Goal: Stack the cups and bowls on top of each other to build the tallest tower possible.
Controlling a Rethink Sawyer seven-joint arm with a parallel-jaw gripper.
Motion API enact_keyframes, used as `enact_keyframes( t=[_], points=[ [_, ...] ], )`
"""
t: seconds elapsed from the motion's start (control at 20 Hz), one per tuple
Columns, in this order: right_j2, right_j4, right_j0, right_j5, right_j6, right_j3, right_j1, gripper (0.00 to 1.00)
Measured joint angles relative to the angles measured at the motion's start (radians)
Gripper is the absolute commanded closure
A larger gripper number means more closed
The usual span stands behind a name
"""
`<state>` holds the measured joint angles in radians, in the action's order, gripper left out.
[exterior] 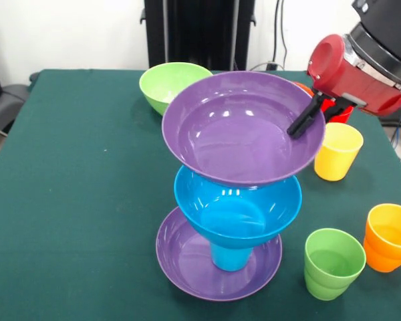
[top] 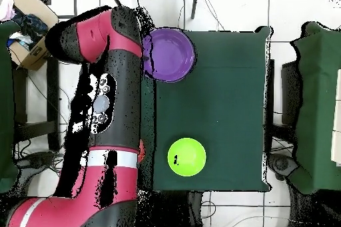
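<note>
The gripper (exterior: pixel 301 127) has its black fingers closed on the right rim of the top purple bowl (exterior: pixel 237 130), wide, shallow and glossy. This bowl is held tilted above the deep blue bowl (exterior: pixel 237 210), which rests on a blue cup (exterior: pixel 230 257) inside the lower purple bowl (exterior: pixel 187 267), near the front of the green table (exterior: pixel 73 200).

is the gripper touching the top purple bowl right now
Touching. In the front view the gripper has its black tips at the right rim of the top purple bowl, overlapping it with no gap. The overhead view hides this behind the arm.
</note>
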<state>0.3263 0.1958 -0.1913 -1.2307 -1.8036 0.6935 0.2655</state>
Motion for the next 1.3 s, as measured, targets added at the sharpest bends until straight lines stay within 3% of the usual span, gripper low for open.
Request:
enact_keyframes(
  t=[0.7, 1.3],
  points=[
    [-0.007, 0.000, 0.000, -0.034, 0.000, -0.117, -0.106, 1.00],
    [-0.007, 0.000, 0.000, -0.035, 0.000, -0.150, -0.134, 1.00]
  ],
)
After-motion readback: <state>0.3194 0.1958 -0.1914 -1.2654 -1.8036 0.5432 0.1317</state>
